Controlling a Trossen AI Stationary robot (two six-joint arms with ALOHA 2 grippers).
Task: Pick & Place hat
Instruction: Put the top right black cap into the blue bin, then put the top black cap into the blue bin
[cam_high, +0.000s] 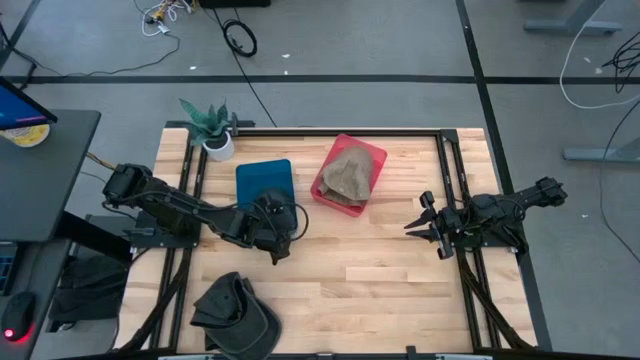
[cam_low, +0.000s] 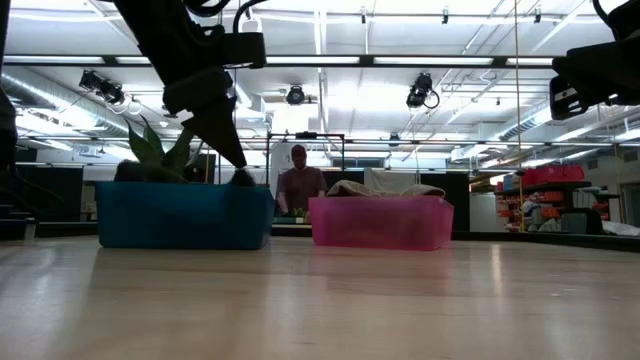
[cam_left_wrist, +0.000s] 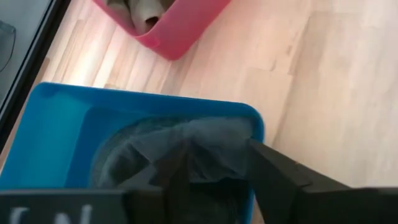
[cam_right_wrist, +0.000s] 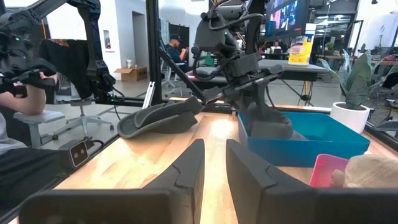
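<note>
Two hats look placed, and a third waits: that is how I read the table (cam_high: 400, 270). Starting at my left, a dark hat (cam_high: 234, 310) lies on the near edge, well apart from everything, not yet touched. Above it, my left pincer (cam_high: 278, 222) hangs over the near right corner of the blue bin (cam_high: 265, 180). My wrist view shows a grey hat (cam_left_wrist: 180, 155) lying inside that bin, with my fingers (cam_left_wrist: 273, 171) spread to either side of it and no longer gripping. So I judge the step in hand to be the release: the hat is down, and the pincer is let go.

Next along is the red bin (cam_high: 347, 176), just beside the blue one, holding a tan hat (cam_high: 349, 172). Farthest right, my right pincer (cam_high: 428, 225) waits high over the table's right edge, pointing inward, nothing between its narrowly parted fingers.

The next move, as I see it, calls for lifting my left pincer straight up, clear of the bin wall and the cloth, so no fold catches on a fingertip. Then I would swing toward the near edge for the dark hat. It is floppy, so a pinch on the brim or crown fold seems safest.
</note>
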